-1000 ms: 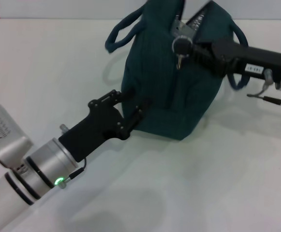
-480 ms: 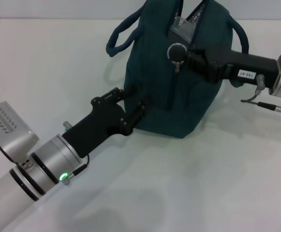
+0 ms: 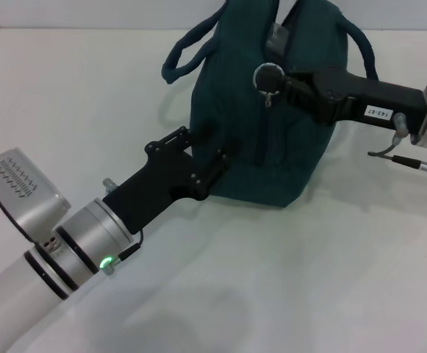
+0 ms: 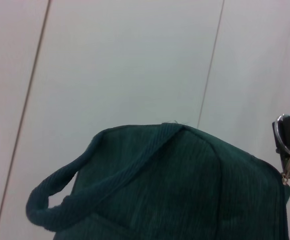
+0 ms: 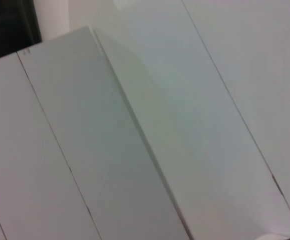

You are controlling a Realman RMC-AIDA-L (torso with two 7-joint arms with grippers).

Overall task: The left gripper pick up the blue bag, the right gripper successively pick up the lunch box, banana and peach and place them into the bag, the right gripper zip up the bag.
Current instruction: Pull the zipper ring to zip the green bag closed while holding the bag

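The blue bag (image 3: 272, 147) stands upright on the white table, and its top and one handle fill the lower part of the left wrist view (image 4: 184, 185). My left gripper (image 3: 202, 145) is at the bag's lower left corner, part open against the fabric there. From the right, my right gripper (image 3: 268, 76) reaches across the bag's top and is shut on the zipper pull (image 3: 269, 97), which dangles under its tip. That tip and the pull also show in the left wrist view (image 4: 286, 172). The lunch box, banana and peach are out of view.
The white table (image 3: 309, 279) spreads around the bag. The bag's two handles (image 3: 184, 55) stick out to either side of its top. The right wrist view shows mostly pale wall panels (image 5: 135, 150).
My right gripper has slid left along the bag's top, and the opening looks narrower. My left arm has crept to the right against the bag's corner.
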